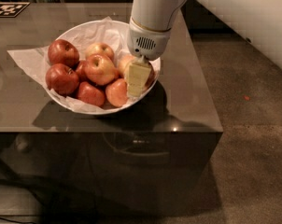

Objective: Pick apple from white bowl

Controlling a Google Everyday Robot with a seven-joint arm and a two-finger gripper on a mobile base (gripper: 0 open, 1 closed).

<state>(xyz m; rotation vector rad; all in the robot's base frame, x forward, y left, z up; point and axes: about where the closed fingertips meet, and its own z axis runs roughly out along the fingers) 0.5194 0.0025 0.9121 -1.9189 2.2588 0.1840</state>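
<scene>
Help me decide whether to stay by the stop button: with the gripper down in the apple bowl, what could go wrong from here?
1. The gripper sits low by the right rim of the white bowl; pushing down there might tip it.
2. The apple is packed against the orange-red apple; lifting may knock that one loose.
3. The crumpled paper could snag and drag.
</scene>
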